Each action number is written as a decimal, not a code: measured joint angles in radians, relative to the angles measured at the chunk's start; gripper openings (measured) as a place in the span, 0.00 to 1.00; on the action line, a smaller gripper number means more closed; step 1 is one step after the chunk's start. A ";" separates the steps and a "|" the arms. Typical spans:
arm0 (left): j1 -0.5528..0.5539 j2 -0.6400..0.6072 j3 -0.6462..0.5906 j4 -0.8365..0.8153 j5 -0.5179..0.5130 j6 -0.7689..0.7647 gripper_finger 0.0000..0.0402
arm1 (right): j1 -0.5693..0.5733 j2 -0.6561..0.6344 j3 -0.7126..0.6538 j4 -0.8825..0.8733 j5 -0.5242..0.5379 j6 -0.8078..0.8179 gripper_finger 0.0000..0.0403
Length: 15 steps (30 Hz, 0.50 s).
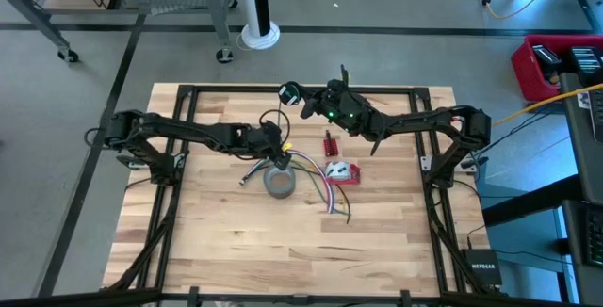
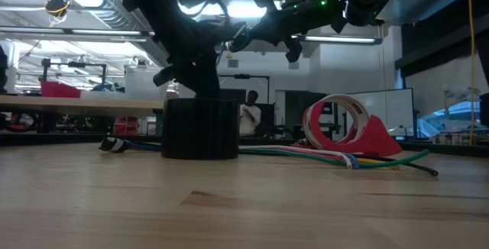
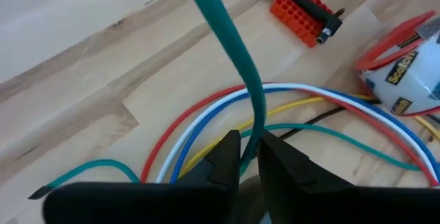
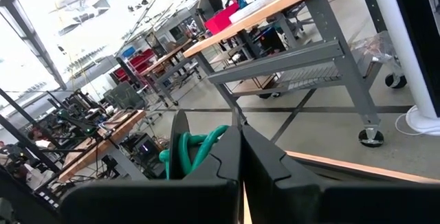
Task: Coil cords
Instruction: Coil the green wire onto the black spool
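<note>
- From above I see my left gripper low over the middle of the pale wooden table, just behind the grey tape roll.
- In the left wrist view its two dark fingers are pinched onto a thin green cord; the cord rises out of the pinch and runs up through the air to the green coil at my right gripper.
- My right gripper is held up off the table toward its far edge, well apart from the left one.
- In the right wrist view its fingers are pressed together, with a small wound ring of green cord sitting just beside them. I take it as clamped on that coil, though the contact itself is hidden behind the fingers.
- From above the same small coil shows as a greenish ring at the tip of the right gripper.
- A loose bundle of thin coloured wires, red, white, blue, yellow and green, lies on the boards beside the tape roll and trails toward the near edge.
- A red tape dispenser with a white roll sits just right of those wires, touching or nearly touching them.
- A small red ridged block with a dark rod through it lies behind the dispenser.
- In the low view a person stands far off in the room.
</note>
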 joint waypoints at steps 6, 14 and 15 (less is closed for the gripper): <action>-0.007 0.000 0.000 0.029 -0.022 -0.025 0.02 | 0.000 0.000 0.000 0.001 0.000 -0.001 0.02; -0.004 0.000 0.000 0.082 0.111 -0.127 0.01 | -0.002 0.000 0.000 0.006 0.000 -0.002 0.02; -0.002 0.000 0.000 0.090 0.142 -0.131 0.01 | -0.002 0.000 0.000 0.005 0.000 -0.002 0.02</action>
